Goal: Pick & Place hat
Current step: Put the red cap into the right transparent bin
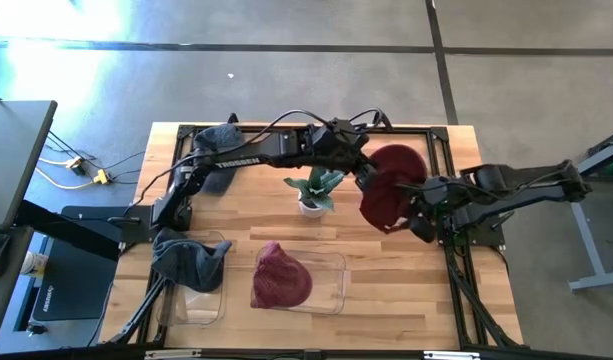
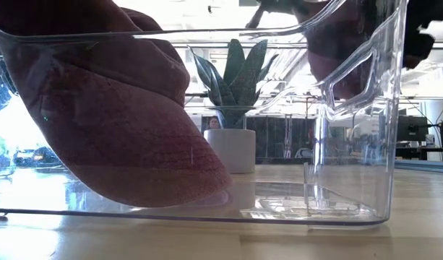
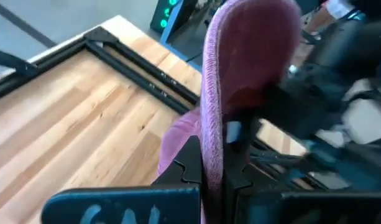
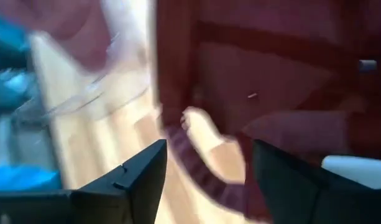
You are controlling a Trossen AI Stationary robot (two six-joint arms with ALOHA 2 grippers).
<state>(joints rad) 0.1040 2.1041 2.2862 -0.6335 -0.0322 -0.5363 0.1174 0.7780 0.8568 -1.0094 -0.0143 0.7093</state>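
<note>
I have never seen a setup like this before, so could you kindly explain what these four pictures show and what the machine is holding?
This is a robot with two dark arms working at a wooden table. One picture looks straight down from above, one looks level across the tabletop through a clear bin, and the other two come from cameras on each arm's wrist.

On the table stand a small potted plant, a clear bin holding a maroon hat, and a second clear container with a grey hat. Another grey hat lies at the far left corner.

The left tool reaches across to the right side and is shut on the edge of a second maroon hat, held up in the air. The right tool is open, right beside that hat.
</note>
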